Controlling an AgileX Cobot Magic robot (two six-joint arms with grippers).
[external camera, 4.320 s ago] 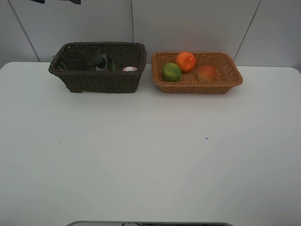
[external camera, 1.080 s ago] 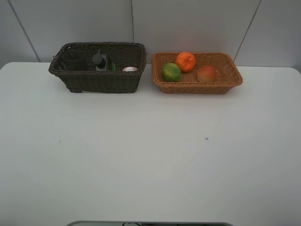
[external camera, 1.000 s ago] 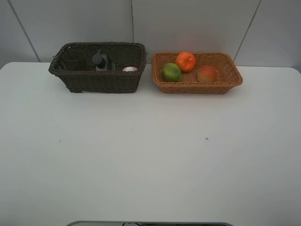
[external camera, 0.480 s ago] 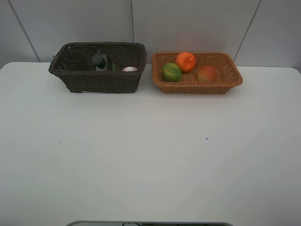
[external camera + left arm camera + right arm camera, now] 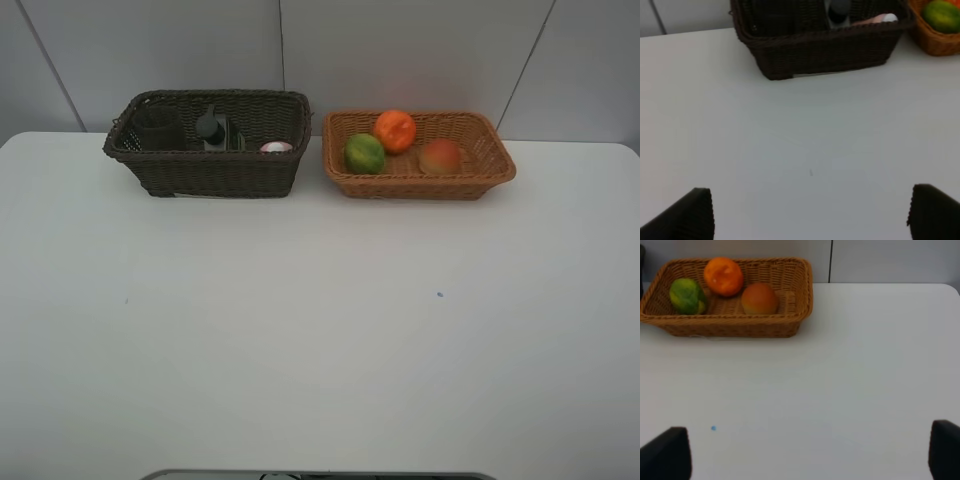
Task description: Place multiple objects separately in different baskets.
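1. I see the white table point(image 5: 320, 330), bare across its whole near part; nothing loose lies on it, only a tiny blue speck point(image 5: 439, 294).
2. Dark brown basket point(image 5: 208, 142) sits at the far edge on my left side, the light tan basket point(image 5: 418, 155) just beside it on the right, a narrow gap between, not touching.
3. Tan basket holds three fruits: orange point(image 5: 395, 130) at the back, green fruit point(image 5: 364, 153) near its left wall, peach point(image 5: 439, 157) towards the right.
4. Dark basket holds the cup point(image 5: 158, 128) in its left end, hard to make out against the weave, the black bottle point(image 5: 212, 129) in the middle, and the pink white-capped bottle point(image 5: 875, 19) lying down towards the right end.
5. Left gripper point(image 5: 810, 212): fingers spread wide, nothing between them, high over bare table with the dark basket straight ahead and well apart.
6. Right gripper point(image 5: 810, 455): also wide and empty, tan basket ahead and off towards the middle.
7. My call: sorting looks done, each arm faces its own basket, nothing left to fetch.
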